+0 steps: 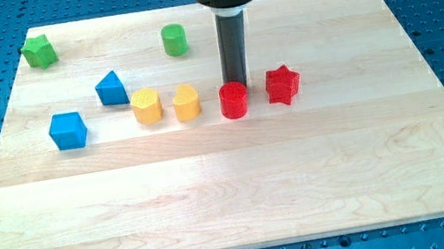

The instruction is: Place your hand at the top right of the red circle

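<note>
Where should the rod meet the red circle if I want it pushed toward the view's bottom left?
No jaws here, so contact rather than grip: meet the red circle on its upright curved side at the upper right, where my tip seems to sit just behind it. Aim through its centre, since a round wall would likely slip sideways; the red star stands close on the right.

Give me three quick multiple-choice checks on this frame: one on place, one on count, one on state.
1. Where is my tip relative to the red circle?
A. at its upper edge
B. far at the view's left
C. below it

2. How many yellow blocks are there?
A. one
B. two
C. three

3. The red circle and red star are:
A. stacked
B. touching
C. apart

Answers: 1 A, the rod ends just above the circle. 2 B, two yellow blocks sit side by side. 3 C, wood shows between them.
</note>
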